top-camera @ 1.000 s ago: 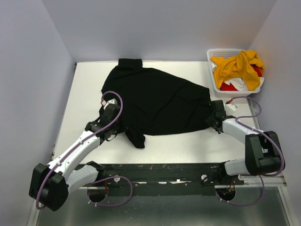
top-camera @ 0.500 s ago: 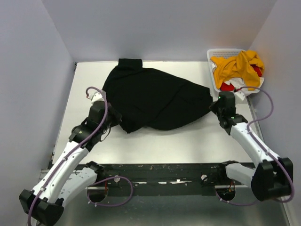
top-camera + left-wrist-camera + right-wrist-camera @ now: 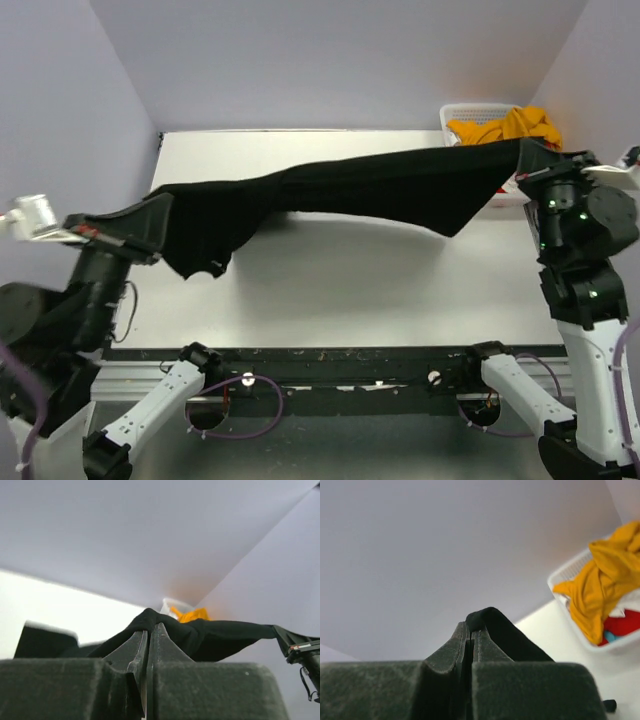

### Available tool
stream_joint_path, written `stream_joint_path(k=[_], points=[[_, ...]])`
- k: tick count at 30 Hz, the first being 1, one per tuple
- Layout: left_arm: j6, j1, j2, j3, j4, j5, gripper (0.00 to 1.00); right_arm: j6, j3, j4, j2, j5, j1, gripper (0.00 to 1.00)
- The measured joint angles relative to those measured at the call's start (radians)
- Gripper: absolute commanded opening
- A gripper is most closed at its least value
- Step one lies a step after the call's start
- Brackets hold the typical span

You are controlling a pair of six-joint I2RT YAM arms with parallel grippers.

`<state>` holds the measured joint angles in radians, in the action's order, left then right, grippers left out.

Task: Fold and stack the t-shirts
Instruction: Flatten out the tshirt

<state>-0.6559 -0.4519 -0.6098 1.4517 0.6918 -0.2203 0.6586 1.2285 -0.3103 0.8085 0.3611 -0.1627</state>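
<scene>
Top external view, and the table (image 3: 330, 290) carries no folded shirt and no stack at all, so by this commentator's reckoning the job has barely begun. The big black t-shirt (image 3: 380, 190) is up in the air, stretched side to side above the tabletop, sagging in the middle with a loose flap dangling near its left end. It looks like a spread-out before any fold. In the far right corner sits the white basket (image 3: 475, 108), the mustard-yellow t-shirt (image 3: 520, 125) heaped on top, all of that waiting its turn. The overhead alone gives the full span and the droop, but the black cloth hides much of the basket. The right wrist view fills that in, catching the red t-shirt (image 3: 622, 625) tucked under the yellow. And the wrist cameras settle the grips: the left gripper (image 3: 150, 630) is pressed together on a bunched black edge, and the right gripper (image 3: 471, 627) is pinched tight on a black fold at the other end.
</scene>
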Motion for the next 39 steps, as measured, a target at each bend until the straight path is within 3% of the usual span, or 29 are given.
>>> stream_joint_path(k=[7, 11, 21, 24, 32, 36, 39], points=[[0.084, 0.000, -0.005, 0.354, 0.034, 0.078, 0.00, -0.057, 0.281, -0.092, -0.064, -0.013, -0.002, 0.01], [0.121, 0.000, -0.021, 0.526, 0.059, 0.194, 0.00, -0.077, 0.374, -0.129, -0.117, -0.013, -0.002, 0.01], [0.158, 0.007, -0.093, 0.670, 0.078, 0.288, 0.00, -0.092, 0.431, -0.206, -0.142, -0.026, -0.002, 0.01], [0.192, 0.007, -0.123, 0.620, 0.061, 0.239, 0.00, -0.099, 0.393, -0.199, -0.127, 0.001, -0.002, 0.01], [0.293, 0.014, -0.269, 0.235, -0.066, -0.135, 0.00, -0.101, 0.075, -0.090, 0.013, 0.105, -0.002, 0.01], [0.309, 0.095, -0.425, 0.067, -0.143, -0.176, 0.00, -0.083, -0.150, 0.008, 0.134, 0.130, -0.002, 0.01], [0.293, 0.193, -0.614, -0.024, -0.191, -0.132, 0.00, -0.072, -0.275, 0.083, 0.238, 0.134, -0.002, 0.01]])
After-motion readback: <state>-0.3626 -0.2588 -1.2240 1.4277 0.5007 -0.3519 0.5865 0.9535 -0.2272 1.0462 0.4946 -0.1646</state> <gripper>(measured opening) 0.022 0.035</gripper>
